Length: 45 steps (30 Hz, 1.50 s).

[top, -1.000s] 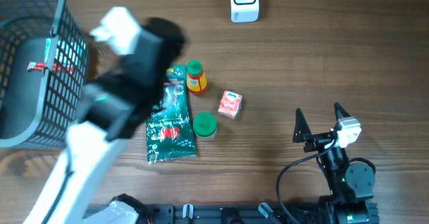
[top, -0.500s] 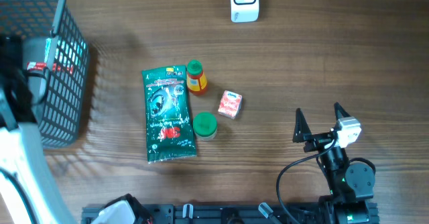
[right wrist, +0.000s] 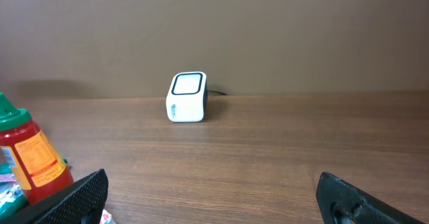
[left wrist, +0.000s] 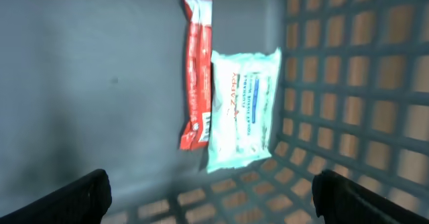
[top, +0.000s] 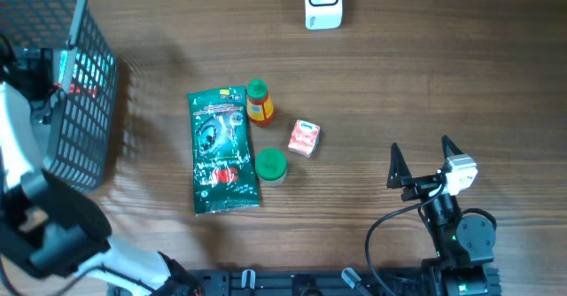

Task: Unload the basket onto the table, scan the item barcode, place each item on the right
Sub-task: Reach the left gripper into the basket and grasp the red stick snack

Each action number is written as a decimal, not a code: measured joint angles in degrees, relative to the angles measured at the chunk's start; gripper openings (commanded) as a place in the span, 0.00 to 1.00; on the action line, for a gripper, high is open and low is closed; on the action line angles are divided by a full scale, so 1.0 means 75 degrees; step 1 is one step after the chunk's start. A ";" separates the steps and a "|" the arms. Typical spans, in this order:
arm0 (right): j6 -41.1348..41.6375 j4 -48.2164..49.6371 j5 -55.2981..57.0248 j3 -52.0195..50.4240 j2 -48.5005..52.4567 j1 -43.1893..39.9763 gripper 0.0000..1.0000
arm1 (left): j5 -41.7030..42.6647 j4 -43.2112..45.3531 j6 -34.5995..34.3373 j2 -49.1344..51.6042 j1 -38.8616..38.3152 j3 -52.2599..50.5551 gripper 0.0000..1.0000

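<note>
On the table lie a green packet (top: 223, 150), an orange bottle (top: 259, 102) with a green cap, a small red-and-white carton (top: 303, 138) and a green-lidded jar (top: 270, 165). The white scanner (top: 323, 2) stands at the far edge and shows in the right wrist view as the scanner (right wrist: 187, 97). My left gripper (top: 37, 70) hangs over the grey basket (top: 99, 110). In its wrist view the left gripper (left wrist: 214, 204) is open and empty above a red packet (left wrist: 196, 70) and a white-teal packet (left wrist: 241, 110) on the basket floor. My right gripper (top: 423, 161) is open and empty at the near right.
The basket's mesh wall (left wrist: 348, 63) rises to the right of the two packets. The orange bottle (right wrist: 30, 153) stands at the left edge of the right wrist view. Bare wood lies between my right gripper (right wrist: 214, 204) and the scanner.
My left arm has swung left from above the table items to over the basket, and its jaws have opened wide. The right arm and the table items have not moved.
</note>
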 measured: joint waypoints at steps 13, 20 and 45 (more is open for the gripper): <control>0.0000 0.0000 0.0000 0.0000 0.0000 0.0000 1.00 | 0.0367 0.0863 0.0315 0.1247 0.0000 0.0000 0.79; 0.0000 0.0000 0.0000 0.0000 0.0000 0.0000 1.00 | -0.0303 0.1110 0.0323 0.1699 0.0000 0.0000 0.77; 0.0000 0.0000 -0.0003 0.0000 0.0000 0.0000 1.00 | -0.0323 0.1207 0.0347 0.0731 0.0356 0.0111 0.04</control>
